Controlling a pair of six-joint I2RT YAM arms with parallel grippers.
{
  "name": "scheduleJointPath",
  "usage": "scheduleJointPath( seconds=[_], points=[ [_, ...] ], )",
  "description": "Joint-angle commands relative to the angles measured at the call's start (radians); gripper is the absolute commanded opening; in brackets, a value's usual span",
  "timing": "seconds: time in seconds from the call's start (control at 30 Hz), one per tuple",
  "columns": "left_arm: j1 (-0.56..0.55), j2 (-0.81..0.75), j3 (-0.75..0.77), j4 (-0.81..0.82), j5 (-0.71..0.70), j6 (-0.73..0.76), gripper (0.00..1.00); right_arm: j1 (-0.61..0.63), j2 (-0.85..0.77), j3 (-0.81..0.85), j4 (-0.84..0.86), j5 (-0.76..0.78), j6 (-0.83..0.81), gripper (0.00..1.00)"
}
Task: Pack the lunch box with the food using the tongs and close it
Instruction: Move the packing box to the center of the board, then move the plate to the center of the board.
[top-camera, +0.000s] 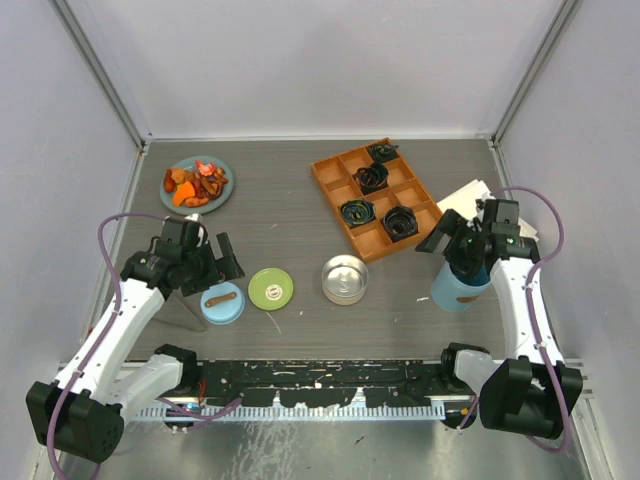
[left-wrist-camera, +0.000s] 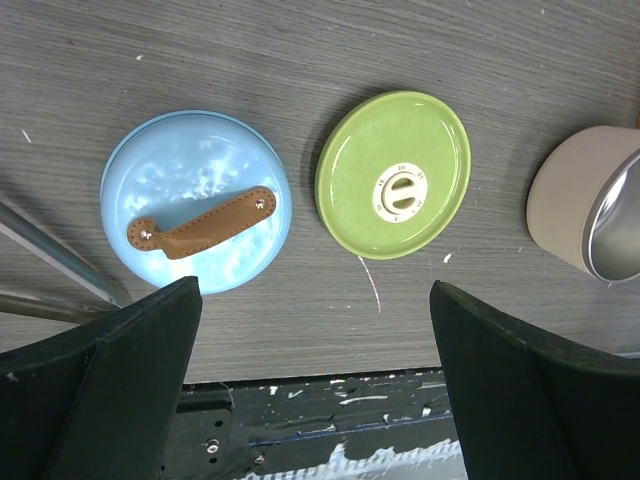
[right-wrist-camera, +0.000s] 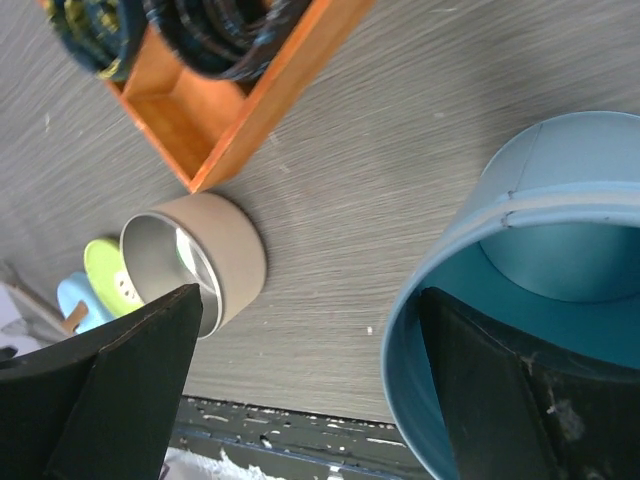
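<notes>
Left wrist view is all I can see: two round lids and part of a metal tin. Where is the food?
Observer: The food sits piled on a teal plate at the far left corner of the table.
Operator: What's the other arm doing?
Observer: The right gripper hangs open over a lidless blue pot.
Operator: Anything in the tin yet?
Observer: No, the tin is empty.
</notes>
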Motion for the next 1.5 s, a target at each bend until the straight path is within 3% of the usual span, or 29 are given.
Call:
scheduleJointPath(
  seconds=[0.0,0.13,0.37,0.73,0.93,1.17,1.27,1.37,1.47],
  points=[
    [0.005,-0.016,0.001,0.028,-0.047,-0.039,0.98,0.141,-0.025,-0.012,0.107,-0.07,0.104,0.94],
    [0.006,-0.05,-0.003,0.015,-0.091,-0.061,0.98,0.308,0.012,-0.002,0.174,-0.027,0.179,0.94],
    [0.008,-0.084,0.012,-0.09,-0.272,-0.148,0.98,0.473,0.102,0.083,0.233,0.022,0.22,0.94],
    [0.023,-0.151,0.03,-0.231,-0.489,-0.263,0.98,0.577,0.19,0.16,0.241,0.072,0.187,0.94],
    [0.104,-0.115,0.063,-0.297,-0.505,-0.266,0.98,0.578,0.133,0.288,0.045,0.274,0.078,0.96],
    [0.328,-0.011,0.108,-0.33,-0.465,-0.258,0.98,0.578,0.024,0.334,-0.05,0.397,0.011,0.99],
    [0.414,0.035,0.13,-0.288,-0.4,-0.257,0.98,0.577,-0.008,0.333,-0.061,0.415,-0.01,1.0],
    [0.42,0.124,0.176,-0.121,-0.3,-0.138,0.98,0.577,-0.024,0.334,-0.066,0.413,-0.042,1.0],
    [0.442,0.262,0.294,-0.083,-0.304,-0.116,0.98,0.578,-0.034,0.335,-0.066,0.425,-0.065,1.0]
  ],
)
